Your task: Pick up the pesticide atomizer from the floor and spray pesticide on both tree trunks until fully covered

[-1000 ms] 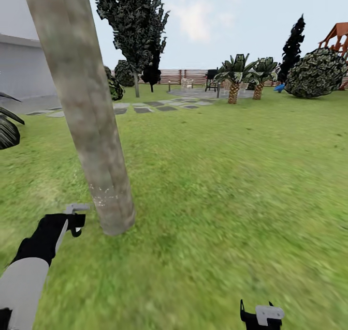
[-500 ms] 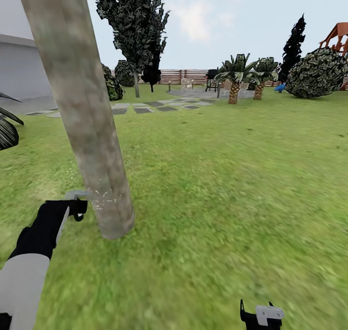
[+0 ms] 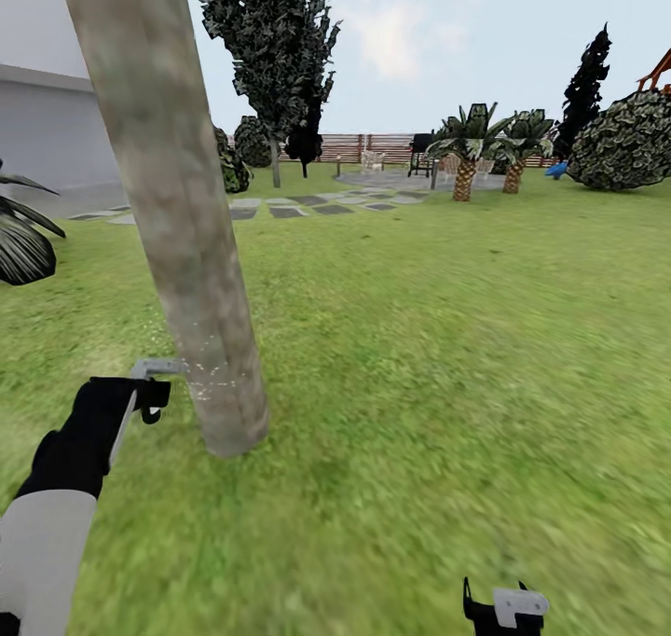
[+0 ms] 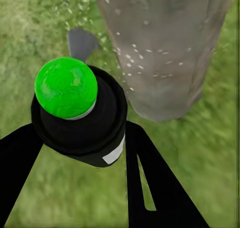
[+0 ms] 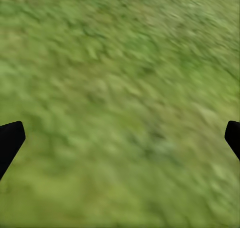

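**Sprayer held at the foot of a mottled trunk**

Head view: the left gripper (image 3: 149, 395), black with a grey finger, hangs just beside the base of a thick, pale grey-brown mottled tree trunk (image 3: 182, 216) that leans slightly and runs out of the top of the frame. Fine white specks dot the bark level with the gripper. What it grips is too small to make out here. The right gripper (image 3: 503, 608) sits low over the green lawn (image 3: 447, 356), cut off by the lower edge. Grey stepping stones (image 3: 298, 209) and a brown slatted wooden fence (image 3: 373, 146) lie far behind.

Left wrist view: black fingers (image 4: 155, 183) are clamped on the black pesticide atomizer (image 4: 82, 115), seen end-on, its long axis running away from the camera toward the trunk base. Its tip glows bright green; a white band shows beneath, and its body is mostly hidden by its own cap.

Right wrist view: two black fingertips (image 5: 10, 140) stand wide apart at the frame edges over blurred grass.
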`<state>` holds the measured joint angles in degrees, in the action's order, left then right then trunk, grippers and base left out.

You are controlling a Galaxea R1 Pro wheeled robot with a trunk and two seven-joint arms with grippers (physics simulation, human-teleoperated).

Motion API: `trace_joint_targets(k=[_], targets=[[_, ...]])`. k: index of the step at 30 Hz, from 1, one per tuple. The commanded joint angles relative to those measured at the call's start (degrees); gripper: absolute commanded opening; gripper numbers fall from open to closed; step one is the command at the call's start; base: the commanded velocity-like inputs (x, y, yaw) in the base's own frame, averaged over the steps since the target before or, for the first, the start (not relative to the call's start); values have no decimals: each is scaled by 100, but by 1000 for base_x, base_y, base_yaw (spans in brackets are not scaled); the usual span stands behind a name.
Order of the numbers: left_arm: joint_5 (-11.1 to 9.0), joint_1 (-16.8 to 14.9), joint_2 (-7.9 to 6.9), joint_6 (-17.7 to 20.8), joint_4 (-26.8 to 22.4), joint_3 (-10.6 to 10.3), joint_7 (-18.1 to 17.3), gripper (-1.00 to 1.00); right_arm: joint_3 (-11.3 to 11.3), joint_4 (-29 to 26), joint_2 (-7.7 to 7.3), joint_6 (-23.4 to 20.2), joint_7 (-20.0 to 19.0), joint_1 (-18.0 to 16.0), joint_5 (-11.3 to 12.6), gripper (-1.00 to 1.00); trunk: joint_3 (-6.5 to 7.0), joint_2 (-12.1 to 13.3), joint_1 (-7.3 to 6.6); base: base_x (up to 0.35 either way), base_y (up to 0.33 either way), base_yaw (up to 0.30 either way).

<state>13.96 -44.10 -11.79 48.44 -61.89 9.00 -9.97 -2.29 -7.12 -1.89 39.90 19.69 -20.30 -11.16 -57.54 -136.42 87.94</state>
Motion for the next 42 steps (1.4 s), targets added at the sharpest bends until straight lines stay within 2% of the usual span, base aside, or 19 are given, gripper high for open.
trace_joint_targets(k=[1, 5, 10, 15, 20, 25, 28, 31, 42], targets=[[5, 1, 21, -1, -81, -4, 2, -100, 0, 0, -3, 0, 0, 0, 0, 100, 0, 0, 0, 0, -183, 0], [-19, 3, 45, -1, -295, -20, 5, -100, 0, 0, -2, 0, 0, 0, 0, 100, 0, 0, 0, 0, -247, 0], [-39, 7, 60, -1, -314, -28, 12, -100, 0, 0, 1, 0, 0, 0, 0, 100, 0, 0, 0, -73, -272, 1], [-37, 7, 140, -9, -300, -29, 13, -100, 0, 0, 4, 0, 0, 0, 0, 100, 0, 0, 0, -56, -272, 205], [-29, 7, 135, -29, -5, -7, 25, -100, 0, 0, 4, 0, 0, 0, 0, 100, 0, 0, 0, 131, -210, 247], [-25, 29, 133, -51, 131, -19, 15, -100, 0, 0, 4, 0, 0, 0, 0, 100, 0, 0, 0, 40, -27, 39], [-25, 33, 157, -53, 147, -34, 22, -100, 0, 0, 4, 0, 0, 0, 0, 100, 0, 0, 0, 2, -2, 154], [-25, 33, 277, -60, 150, -45, 36, -100, 0, 0, 4, 0, 0, 0, 0, 100, 0, 0, 0, 24, -117, 99], [-8, 33, 309, -71, 149, -43, 58, -100, 0, 0, -1, 0, 0, 0, 0, 100, 0, 0, 0, 27, -259, 5]])
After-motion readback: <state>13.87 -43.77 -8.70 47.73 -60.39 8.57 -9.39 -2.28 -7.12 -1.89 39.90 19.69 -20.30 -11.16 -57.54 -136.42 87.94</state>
